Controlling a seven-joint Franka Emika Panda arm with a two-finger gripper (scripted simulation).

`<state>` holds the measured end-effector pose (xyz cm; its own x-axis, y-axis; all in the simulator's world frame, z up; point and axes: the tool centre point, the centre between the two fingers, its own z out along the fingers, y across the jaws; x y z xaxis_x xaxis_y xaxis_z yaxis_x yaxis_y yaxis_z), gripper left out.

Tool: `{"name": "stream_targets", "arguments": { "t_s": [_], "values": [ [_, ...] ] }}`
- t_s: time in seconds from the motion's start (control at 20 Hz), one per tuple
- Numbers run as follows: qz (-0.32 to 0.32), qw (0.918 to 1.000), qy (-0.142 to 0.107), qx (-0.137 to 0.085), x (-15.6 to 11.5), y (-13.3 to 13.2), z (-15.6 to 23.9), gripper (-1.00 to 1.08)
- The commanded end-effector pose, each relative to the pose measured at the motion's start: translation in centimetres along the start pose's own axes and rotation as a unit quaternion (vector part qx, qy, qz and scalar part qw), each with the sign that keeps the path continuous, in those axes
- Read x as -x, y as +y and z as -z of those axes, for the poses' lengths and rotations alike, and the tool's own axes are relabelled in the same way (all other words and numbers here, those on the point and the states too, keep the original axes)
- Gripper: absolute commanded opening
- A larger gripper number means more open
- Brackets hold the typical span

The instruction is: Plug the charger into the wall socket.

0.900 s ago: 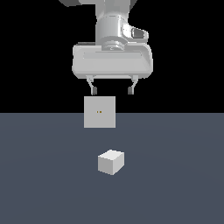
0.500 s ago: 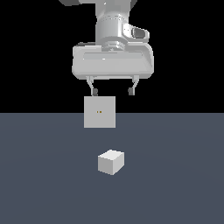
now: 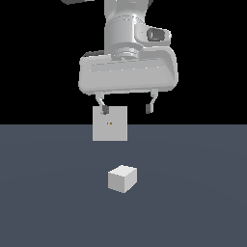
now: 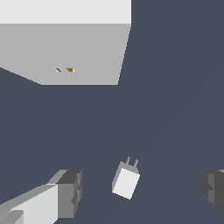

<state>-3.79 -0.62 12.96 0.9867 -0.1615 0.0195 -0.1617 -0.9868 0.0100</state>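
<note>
While the charger (image 3: pixel 122 178) is sat nearest on the dark grey floor (image 3: pixel 48 202), its two little prongs are seen in the wrist view (image 4: pixel 126 180), tilted roughly toward the wall socket (image 3: pixel 110 123). Further back, that socket is stood upright. Well above, the gripper (image 3: pixel 126 109) is spread wide, nothing held.

Arm cut off by exterior view's top edge. One fingertip (image 3: pixel 104 110) overlaps wall socket (image 3: pixel 110 123) top corner. Socket dots small but visible there. Charger (image 3: pixel 122 178) prongs hidden in exterior view. Wrist view: socket and both fingers cropped by edges.
</note>
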Motion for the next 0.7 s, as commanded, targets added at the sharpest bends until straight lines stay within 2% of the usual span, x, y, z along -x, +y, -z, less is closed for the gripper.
{"name": "stream_targets", "arguments": {
  "t_s": [0.0, 0.65],
  "values": [
    [-0.025, 0.9997, 0.007, 0.001, 0.9, 0.2, -0.8, 1.0],
    [-0.152, 0.9874, 0.042, 0.006, 5.1, 0.4, -5.1, 1.0]
  ]
}}
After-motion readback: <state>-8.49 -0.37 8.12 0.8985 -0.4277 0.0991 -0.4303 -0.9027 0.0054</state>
